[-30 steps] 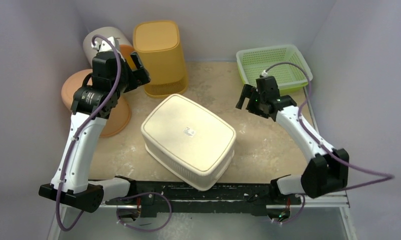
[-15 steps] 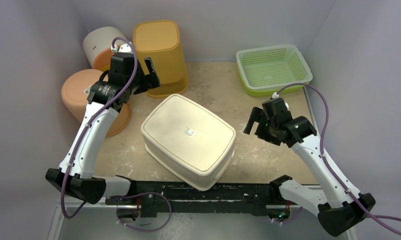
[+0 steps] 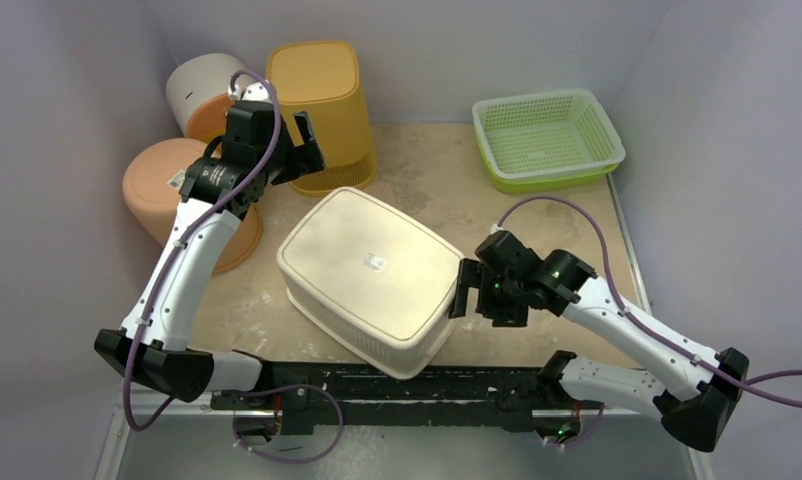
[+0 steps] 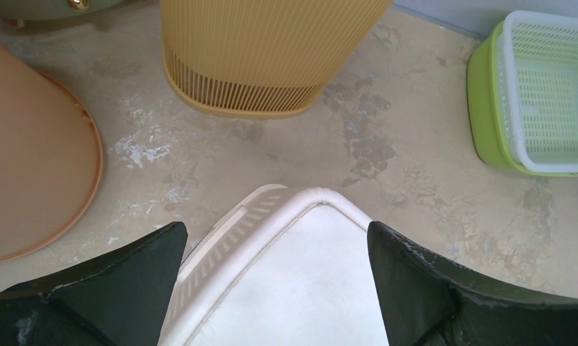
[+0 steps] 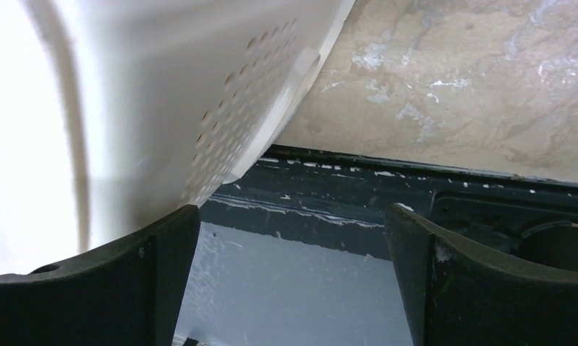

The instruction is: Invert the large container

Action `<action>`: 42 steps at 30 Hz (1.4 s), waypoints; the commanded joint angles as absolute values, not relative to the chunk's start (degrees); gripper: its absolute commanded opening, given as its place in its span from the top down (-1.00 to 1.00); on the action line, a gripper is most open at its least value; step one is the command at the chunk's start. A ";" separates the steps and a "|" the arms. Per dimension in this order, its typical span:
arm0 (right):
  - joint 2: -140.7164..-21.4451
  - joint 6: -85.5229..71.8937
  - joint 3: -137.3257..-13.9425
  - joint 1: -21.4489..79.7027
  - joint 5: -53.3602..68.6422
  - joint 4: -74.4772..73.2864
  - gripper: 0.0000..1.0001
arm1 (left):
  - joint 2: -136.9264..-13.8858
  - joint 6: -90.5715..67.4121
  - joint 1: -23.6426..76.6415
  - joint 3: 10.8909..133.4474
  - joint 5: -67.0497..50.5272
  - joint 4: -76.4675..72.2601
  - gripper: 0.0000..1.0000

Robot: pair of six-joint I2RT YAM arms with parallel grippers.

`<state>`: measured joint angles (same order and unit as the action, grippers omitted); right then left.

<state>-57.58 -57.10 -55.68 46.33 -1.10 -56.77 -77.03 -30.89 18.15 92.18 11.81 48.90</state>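
The large container is a cream rectangular tub lying mid-table with its smooth base facing up and its slotted rim down. My left gripper hovers open above its far left corner, nothing between the fingers. In the left wrist view, that gripper straddles the corner from above. My right gripper is low and open at the tub's right side. In the right wrist view, the slotted wall runs just beside one finger of the open gripper; I cannot tell whether they touch.
A tall yellow-orange bin stands just behind the left gripper. An orange bucket and a pale cylinder crowd the back left. A green basket sits back right, with a white basket inside it. The black base rail lies close to the tub's near corner.
My right arm swung down from beside the green basket to the tub's right side. The left gripper drifted right toward the yellow bin. The tub shifted slightly left.
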 commanded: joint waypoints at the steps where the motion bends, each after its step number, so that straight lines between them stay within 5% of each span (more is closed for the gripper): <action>1: -63.86 -54.81 -57.17 46.67 -0.62 -48.97 -1.00 | -76.82 -30.96 18.70 96.72 12.65 46.89 -0.85; 12: -84.41 -45.80 -75.46 45.85 -5.93 -43.17 -1.00 | -75.39 -31.81 19.27 100.86 10.29 47.10 -0.85; 22: -83.21 -42.41 -74.30 35.87 -9.12 -39.61 -1.00 | -73.58 -31.50 19.34 98.63 8.63 47.13 -0.85; 33: -84.85 -34.00 -91.63 31.91 -20.24 -47.98 -1.00 | -72.78 -29.56 19.49 94.30 7.24 49.33 -0.85; 42: -93.00 -20.33 -103.26 18.21 -12.50 -37.76 -0.97 | -71.77 -28.04 19.42 93.82 7.03 49.35 -0.85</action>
